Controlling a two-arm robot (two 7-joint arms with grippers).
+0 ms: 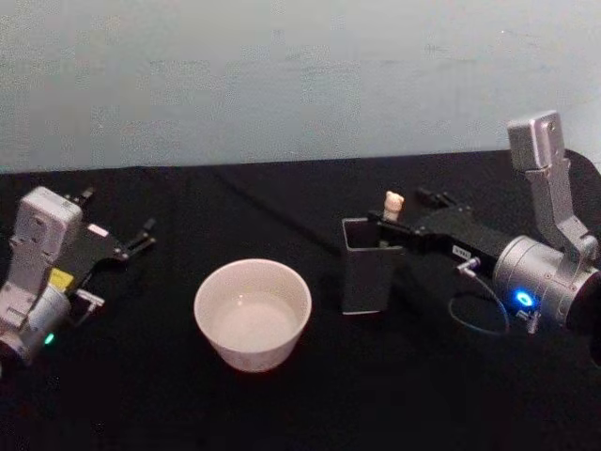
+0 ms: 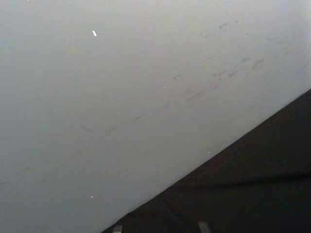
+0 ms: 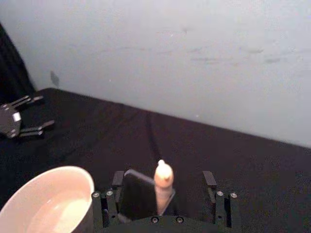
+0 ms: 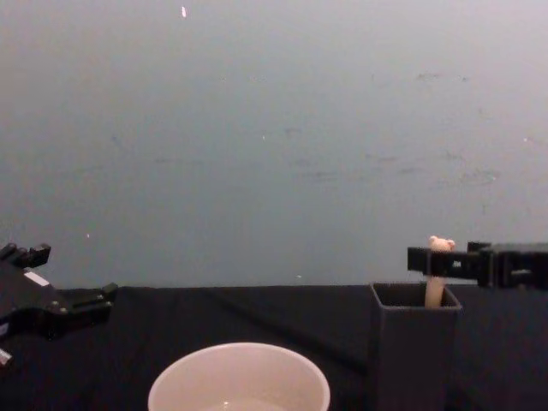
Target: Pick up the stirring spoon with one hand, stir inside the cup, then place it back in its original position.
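The right black two-fingered gripper (image 3: 164,187) has its jaws apart, one finger either side of the beige handle of the small bear-topped stirring spoon (image 3: 164,180), not yet clamped on it. In the chest view the fingers sit level with the handle just under the bear head, above the rim of the tall square dark grey holder (image 4: 413,347) in which the spoon stands upright; its metal bowl is hidden inside.

The spoon looks light and stiff. Its smooth, narrow handle could twist or slip in the pads, so a firm hold just below the bear head, clear of the holder's thin walls, seems best. The holder looks light enough to tip or drag if the spoon catches its rim, which calls for a straight lift.

In the head view the wide round cream-white cup (image 1: 253,313) sits at about eight o'clock from the holder, near but apart, with open black cloth between them. The left black gripper (image 1: 120,246) rests well apart at nine o'clock, jaws apart.
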